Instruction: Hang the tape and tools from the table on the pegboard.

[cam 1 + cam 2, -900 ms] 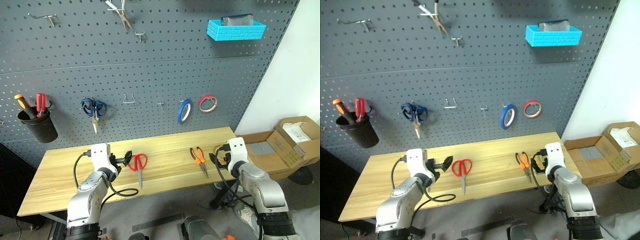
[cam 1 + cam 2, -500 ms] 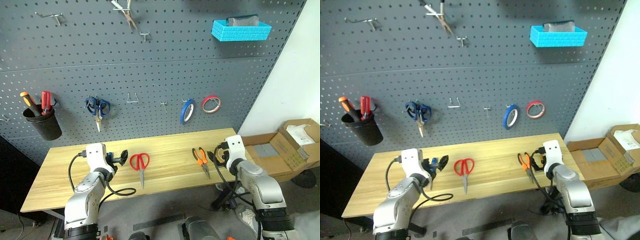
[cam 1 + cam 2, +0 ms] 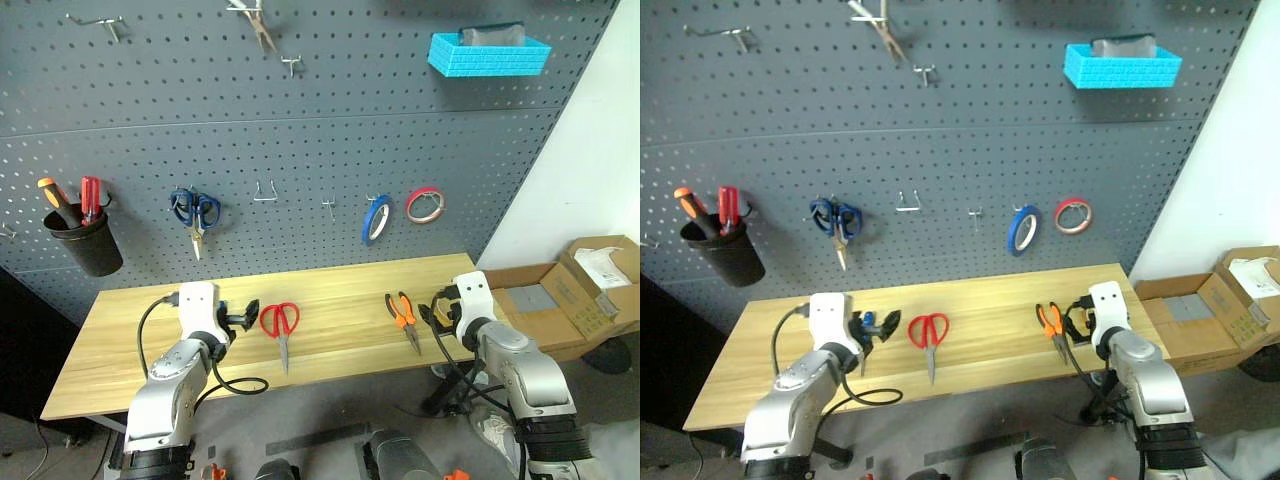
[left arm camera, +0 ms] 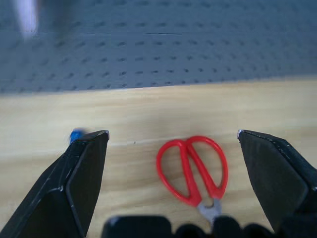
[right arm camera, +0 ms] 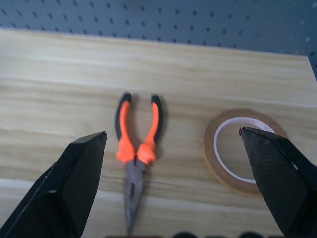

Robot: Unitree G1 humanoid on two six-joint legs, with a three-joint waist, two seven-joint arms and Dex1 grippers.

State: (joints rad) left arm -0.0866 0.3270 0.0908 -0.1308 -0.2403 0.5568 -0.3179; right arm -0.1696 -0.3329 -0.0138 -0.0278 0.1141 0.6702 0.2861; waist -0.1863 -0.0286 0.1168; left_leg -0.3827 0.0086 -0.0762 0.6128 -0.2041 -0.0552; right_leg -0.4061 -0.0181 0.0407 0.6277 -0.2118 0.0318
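The red-handled scissors (image 3: 279, 322) lie on the light wood table (image 3: 330, 285), just right of my open left gripper (image 3: 245, 315), handles toward the dark grey pegboard (image 3: 300, 120). In the left wrist view the scissors (image 4: 190, 168) lie ahead between the spread fingers, and the blue-handled screwdriver (image 4: 76, 135) peeks out beside one finger. The orange-and-black pliers (image 3: 401, 315) lie left of my open right gripper (image 3: 436, 312). The right wrist view shows the pliers (image 5: 136, 134) and the yellow-tan tape ring (image 5: 242, 148) flat on the table ahead of that gripper.
Hanging on the pegboard are blue scissors (image 3: 193, 210), a blue roll (image 3: 374, 218), a red roll (image 3: 424, 205), bare pliers (image 3: 258, 25), a black cup (image 3: 80, 240) and a blue basket (image 3: 488, 55). Empty hooks (image 3: 263, 192) sit mid-board. Cardboard boxes (image 3: 570, 290) stand right of the table.
The whole picture has shifted a little, so the camera moved. Both grippers stay open and the tools and tape lie where they were.
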